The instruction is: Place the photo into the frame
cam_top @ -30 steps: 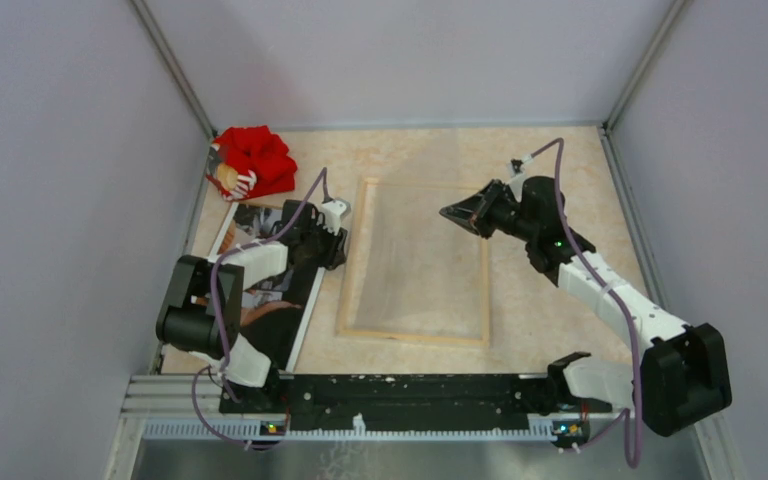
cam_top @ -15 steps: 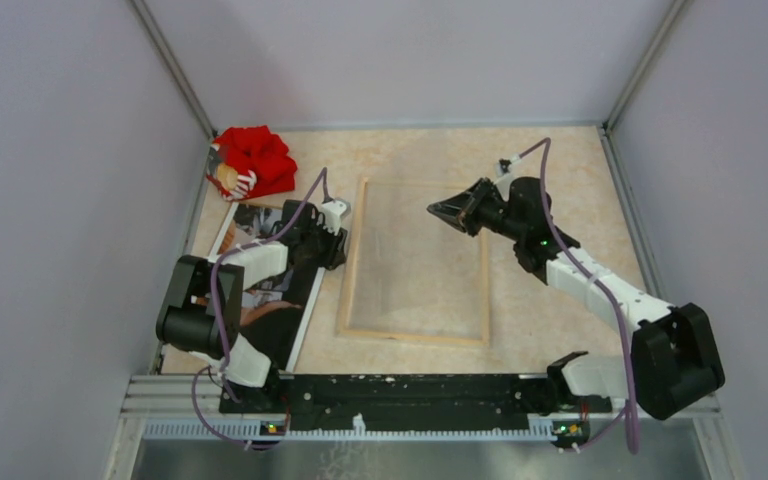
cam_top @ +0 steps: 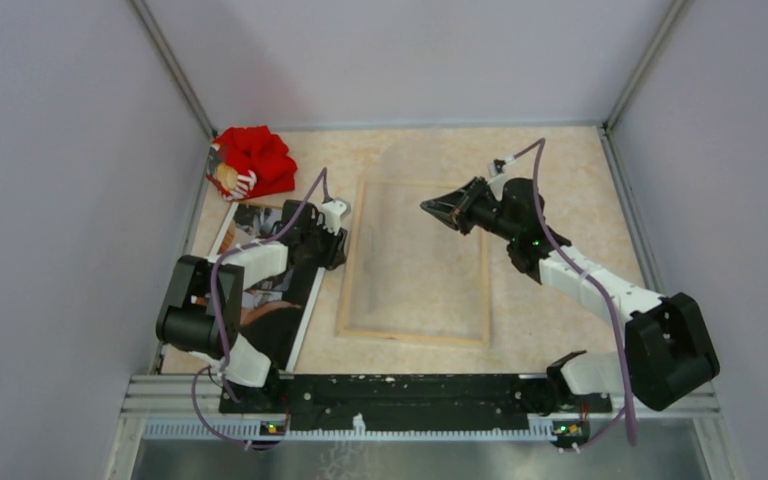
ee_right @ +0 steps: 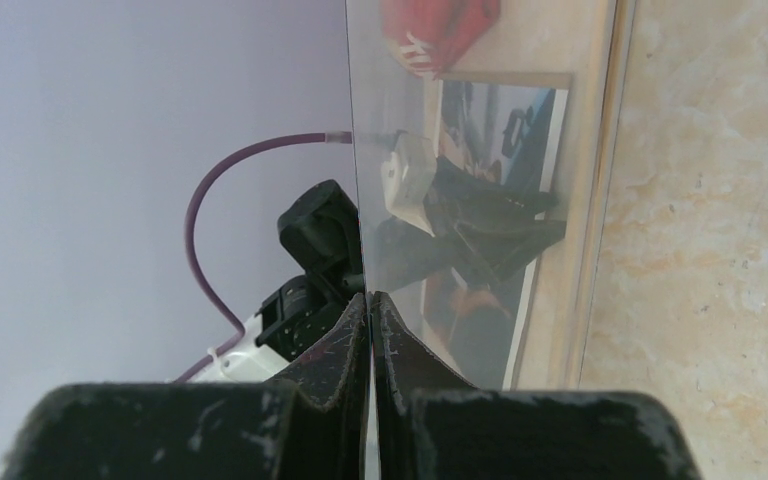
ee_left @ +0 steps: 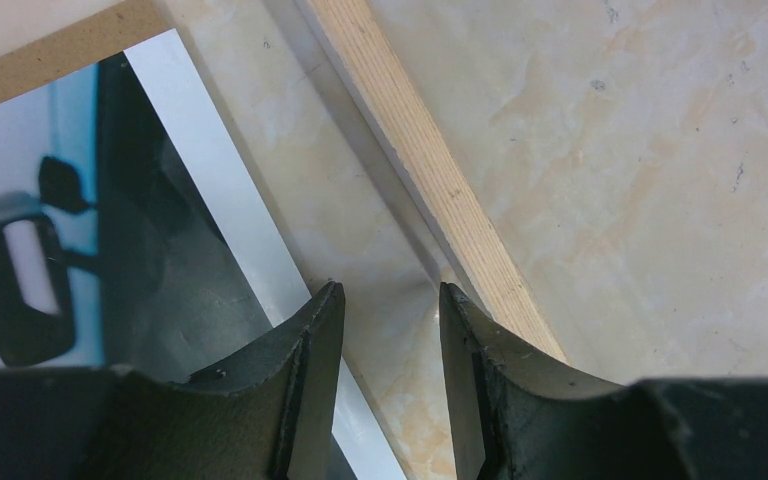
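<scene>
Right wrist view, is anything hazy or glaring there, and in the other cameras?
Right wrist: the clear pane pinched by the right gripper veils everything behind it in haze. Left wrist: crisp, no glare. Top: even light, faint sheen above the frame.

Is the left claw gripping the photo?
No, the left claw stands open over bare table between the photo and the frame, holding nothing.

— What is the frame (ee_left: pixel 438 190) made of?
— Pale bare wood, fine-grained and matt. The photo (ee_left: pixel 150 250) is glossy paper.
— And the pane (ee_right: pixel 480 150)?
— Clear, smooth, mirror-shiny. The table (ee_left: pixel 640 150) looks like smooth marbled stone; the cloth (cam_top: pixel 257 160) is soft red fabric.
</scene>
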